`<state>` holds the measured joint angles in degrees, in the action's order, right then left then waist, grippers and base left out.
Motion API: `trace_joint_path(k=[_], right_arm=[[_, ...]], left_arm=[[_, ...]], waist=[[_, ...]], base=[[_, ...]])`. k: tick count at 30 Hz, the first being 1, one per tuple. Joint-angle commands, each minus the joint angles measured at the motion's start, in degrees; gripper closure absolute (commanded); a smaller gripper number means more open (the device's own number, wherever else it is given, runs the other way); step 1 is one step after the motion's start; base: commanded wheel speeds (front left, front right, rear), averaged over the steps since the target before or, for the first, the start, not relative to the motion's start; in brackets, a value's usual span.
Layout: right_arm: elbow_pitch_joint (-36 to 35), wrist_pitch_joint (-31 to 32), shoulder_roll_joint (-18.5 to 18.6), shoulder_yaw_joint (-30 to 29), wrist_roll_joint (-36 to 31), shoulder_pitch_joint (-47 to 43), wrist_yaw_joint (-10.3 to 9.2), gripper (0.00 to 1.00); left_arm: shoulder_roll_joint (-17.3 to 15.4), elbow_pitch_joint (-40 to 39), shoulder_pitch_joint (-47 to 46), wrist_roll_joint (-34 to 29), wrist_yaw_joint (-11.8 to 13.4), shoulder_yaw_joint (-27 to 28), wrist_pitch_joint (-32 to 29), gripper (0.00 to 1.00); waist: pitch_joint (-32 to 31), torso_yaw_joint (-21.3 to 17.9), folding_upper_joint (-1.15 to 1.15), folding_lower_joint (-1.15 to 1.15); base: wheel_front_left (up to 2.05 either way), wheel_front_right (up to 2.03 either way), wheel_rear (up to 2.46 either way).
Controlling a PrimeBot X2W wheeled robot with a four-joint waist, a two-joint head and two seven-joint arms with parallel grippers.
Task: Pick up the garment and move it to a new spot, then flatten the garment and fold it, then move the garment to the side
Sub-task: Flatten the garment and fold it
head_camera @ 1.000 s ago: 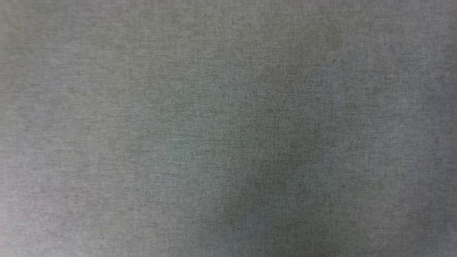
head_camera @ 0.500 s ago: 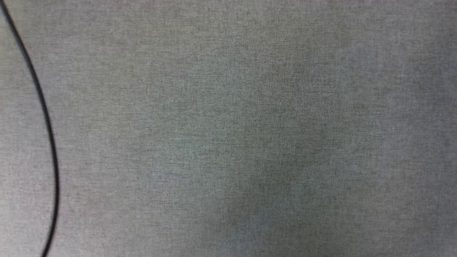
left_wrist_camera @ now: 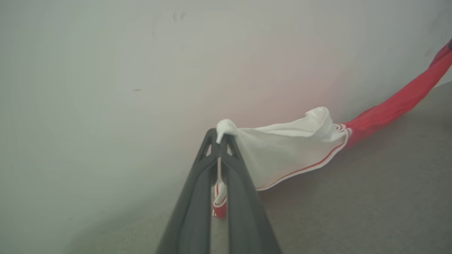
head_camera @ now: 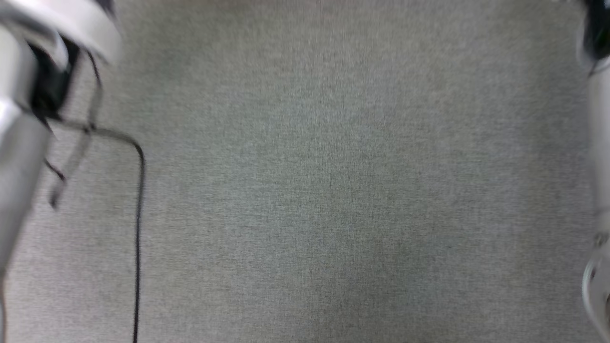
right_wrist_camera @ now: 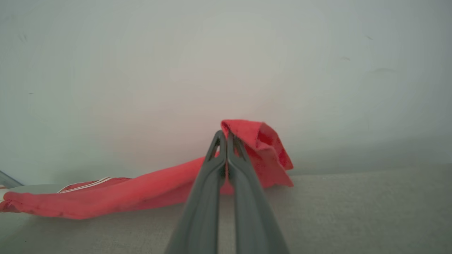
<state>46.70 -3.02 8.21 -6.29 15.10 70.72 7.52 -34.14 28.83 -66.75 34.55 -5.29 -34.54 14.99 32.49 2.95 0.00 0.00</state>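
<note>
**Head view:** A grey woven surface (head_camera: 324,190) is seen from above, blurred by motion. A pale left forearm (head_camera: 19,143) is caught at the left edge, with a thin black cable (head_camera: 139,228) trailing from it down over the cloth. A pale right forearm (head_camera: 598,143) is cut off by the right edge.

**Left wrist view:** The left gripper (left_wrist_camera: 221,138) is shown with its two dark fingers pressed together at the tips, pinching a white sleeve of the garment (left_wrist_camera: 289,148). The sleeve, edged with red and white trim, is spread out to the right of the fingers. From it the red body is drawn taut in a narrow band toward the upper right corner. A shadow is cast on the grey surface beneath the sleeve. A plain pale wall (left_wrist_camera: 106,70) is seen behind, faintly tinted pink near the fabric.

**Right wrist view:** The right gripper (right_wrist_camera: 226,137) is pictured with its fingers closed tight on a bunched red fold of the garment. The rest of the red cloth is stretched away to the left, low over the grey surface, where a strip of white trim is visible. Whether the cloth touches the surface cannot be told. The same bare wall is seen behind, meeting the surface in a straight line.
</note>
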Motion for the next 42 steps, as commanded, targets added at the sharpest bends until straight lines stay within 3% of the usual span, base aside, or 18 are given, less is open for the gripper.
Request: trace_joint_path(k=[1, 11, 20, 31, 42], right_arm=[[0.18, -0.05, 0.22, 0.24, 0.58, -1.81, -0.07, 1.0], [-0.09, 2.87, 1.84, 2.34, 10.22, -22.28, -0.07, 1.0], [-2.49, 7.84, 3.95, 3.61, 17.81, -35.42, -0.07, 1.0], [-9.67, 16.23, 7.13, 5.83, 25.17, -49.8, -0.07, 1.0], [-23.06, 30.27, 10.18, 3.1, 32.34, -68.8, -0.07, 1.0]], left_arm=[[-0.05, -0.77, 1.98, 0.07, 0.33, 0.11, 0.25, 1.0], [-1.39, -9.05, 28.83, 2.7, 3.98, -2.07, 0.24, 1.0], [-2.91, -16.66, 47.09, 7.59, 7.29, -4.33, -1.1, 1.0], [-8.13, -23.6, 61.28, 10.76, 6.51, -8.7, -4.23, 1.0], [-13.99, -30.48, 71.6, 13.83, 8.52, -9.49, -4.47, 1.0]], waist=[[-3.42, 0.11, 0.0, 0.0], [-14.34, 0.82, 0.0, 0.0], [-21.57, 1.81, 0.0, 0.0], [-29.34, 2.41, 0.0, 0.0], [-33.82, 3.15, 0.0, 0.0]], base=[[0.0, 0.0, 0.0], [0.0, 0.0, 0.0], [0.0, 0.0, 0.0], [0.0, 0.0, 0.0], [0.0, 0.0, 0.0]])
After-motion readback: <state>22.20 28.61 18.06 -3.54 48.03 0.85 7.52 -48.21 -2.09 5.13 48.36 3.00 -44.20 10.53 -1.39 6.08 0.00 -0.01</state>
